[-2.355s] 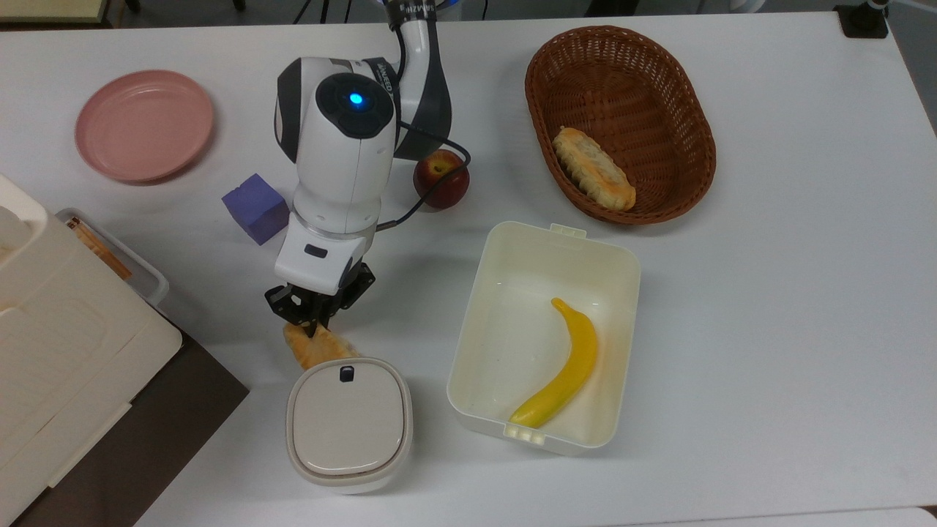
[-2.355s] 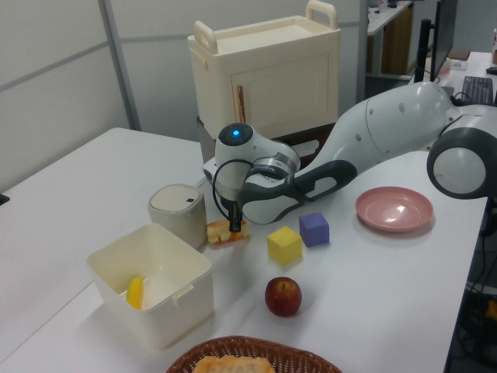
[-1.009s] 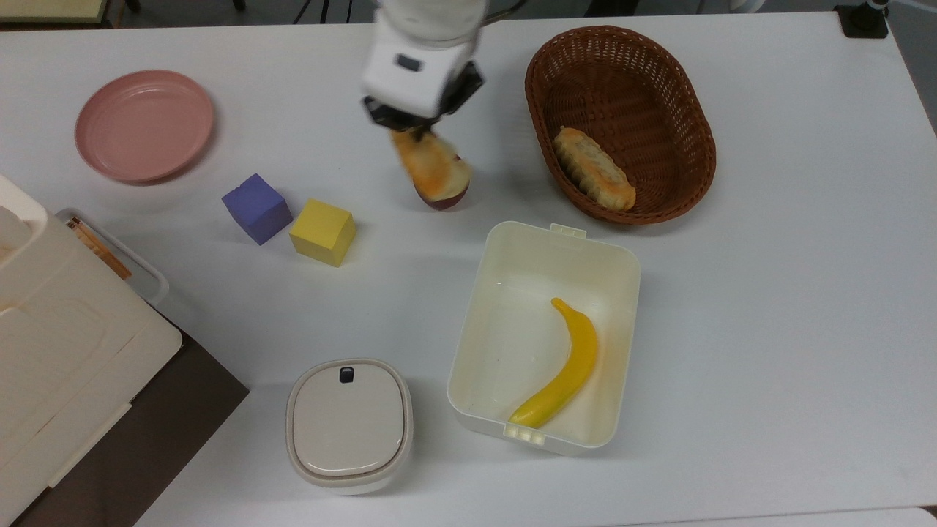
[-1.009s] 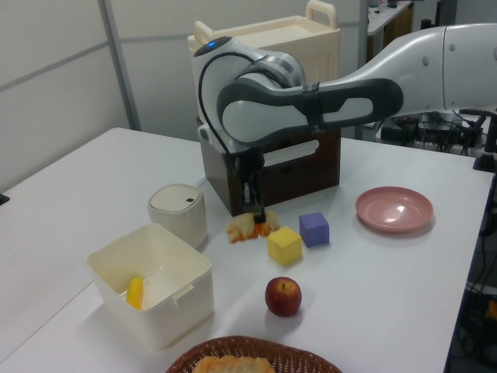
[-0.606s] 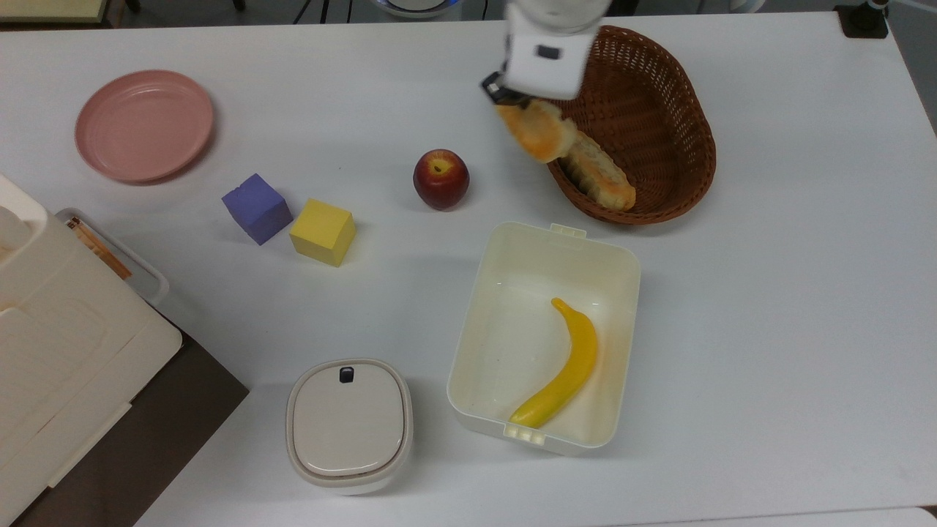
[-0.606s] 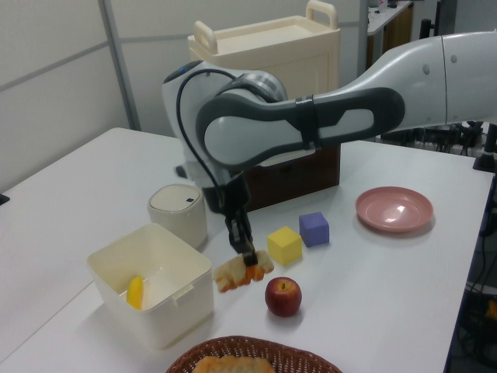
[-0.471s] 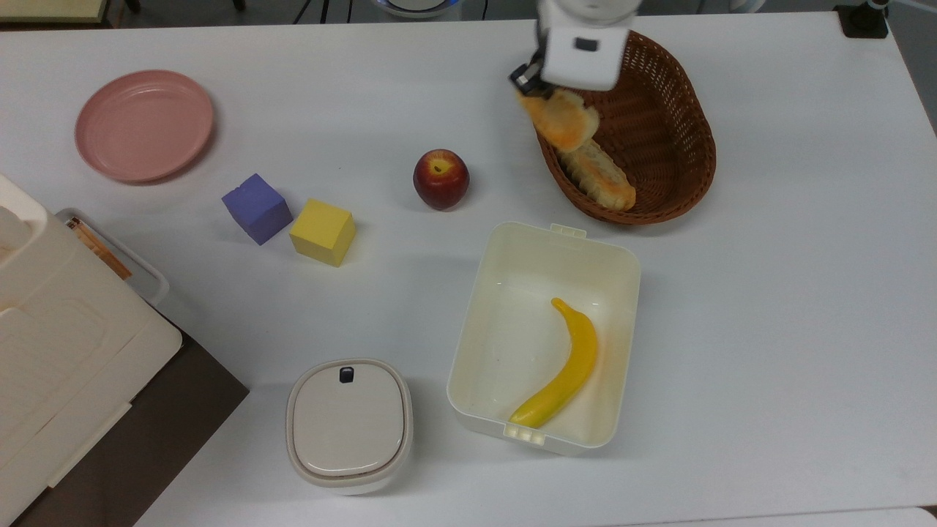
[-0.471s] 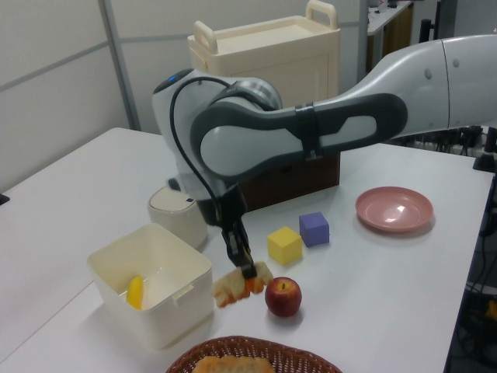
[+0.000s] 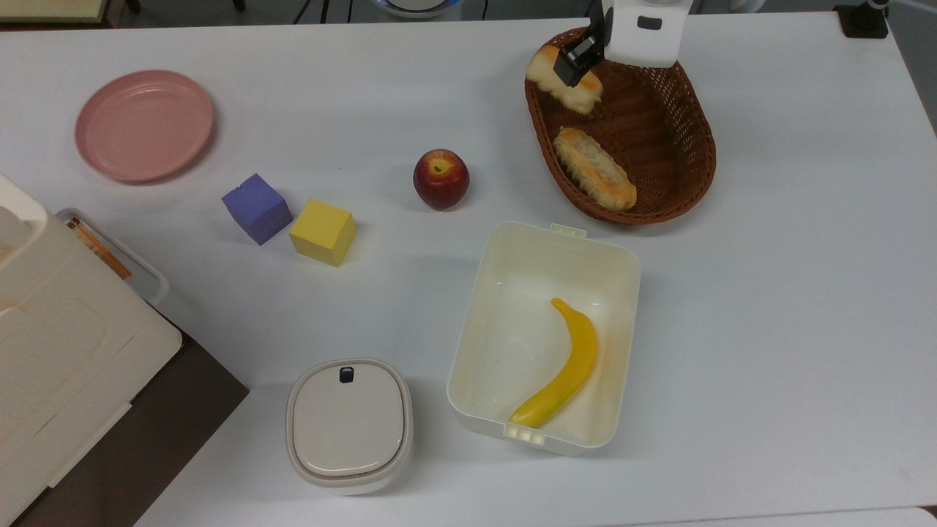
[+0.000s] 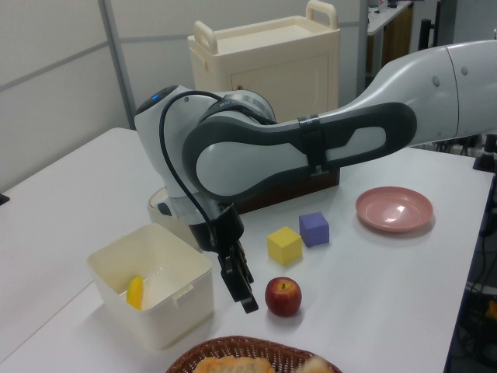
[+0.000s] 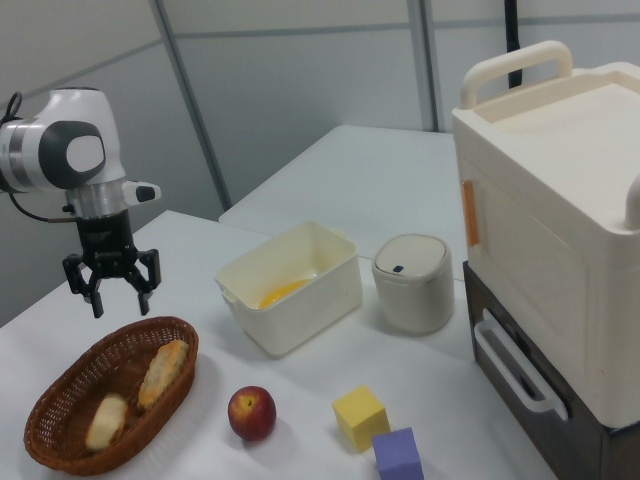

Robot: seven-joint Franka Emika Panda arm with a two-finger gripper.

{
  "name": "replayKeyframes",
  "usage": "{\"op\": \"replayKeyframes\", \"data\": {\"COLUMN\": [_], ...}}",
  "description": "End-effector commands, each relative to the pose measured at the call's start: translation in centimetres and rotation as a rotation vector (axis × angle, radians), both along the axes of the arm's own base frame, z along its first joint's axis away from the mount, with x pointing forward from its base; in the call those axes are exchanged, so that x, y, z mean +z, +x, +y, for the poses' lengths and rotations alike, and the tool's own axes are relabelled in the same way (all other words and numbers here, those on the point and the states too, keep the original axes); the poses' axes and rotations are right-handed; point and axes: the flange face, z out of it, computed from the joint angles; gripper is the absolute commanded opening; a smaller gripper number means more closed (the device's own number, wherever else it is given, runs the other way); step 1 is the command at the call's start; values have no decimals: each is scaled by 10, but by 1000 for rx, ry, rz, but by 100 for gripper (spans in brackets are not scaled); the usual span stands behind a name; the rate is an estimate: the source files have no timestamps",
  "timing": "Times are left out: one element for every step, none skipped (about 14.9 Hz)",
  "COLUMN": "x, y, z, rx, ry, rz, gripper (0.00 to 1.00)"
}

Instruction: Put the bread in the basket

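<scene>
Bread's made the whole trip: a couple of seconds ago it was pinched down on the counter next to the lidded bin, and now it's off the claw [image 11: 118,305] and sitting in the basket [image 11: 40,440]. The arm swung across, past the apple [image 9: 441,178], to get there.

The claw hangs above the basket with its fingers spread wide and nothing between them. In the right view the bread [image 11: 105,420] lies right underneath it, on the basket floor. The pastry [image 11: 160,372] lies just beside the bread, a bit off from under the claw. In the top view the bread sits close up against the rim at the claw's end of the basket. I can't tell if it's leaning on the wall or lying flat.

So I'd call the drop done. All that's left is lifting clear.

On handling, my guess is it's light and a bit squishy, more like a foam prop than anything with weight. It shouldn't be fragile, and the bumpy crust ought to give decent grip. If it ever needs re-grabbing, I'd take it across the short width near the middle, between two lobes, so it doesn't pivot. Grabbing it from the end would probably let it swing. The wicker wall right next to it could crowd one finger, so come straight down.
</scene>
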Motion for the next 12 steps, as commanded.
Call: {"op": "replayKeyframes", "data": {"x": [13, 13, 15, 15, 20, 28, 32, 36, 42, 45, 46, 46], "y": [9, 14, 20, 25, 31, 38, 43, 47, 52, 56, 58, 60], "z": [-35, -47, -60, -76, -92, -108, -124, -141, -157, -175, -190, -205], "rx": [-53, -66, -81, -106, -134, -162, -191, -219, -246, -278, -302, -325], "ry": [-65, -97, -115, -123, -121, -117, -115, -112, -105, -103, -107, -119], "rz": [-35, -51, -66, -71, -81, -99, -108, -114, -140, -154, -157, -161], "gripper": [100, 100, 100, 100, 100, 100, 100, 100, 100, 100, 100, 100]}}
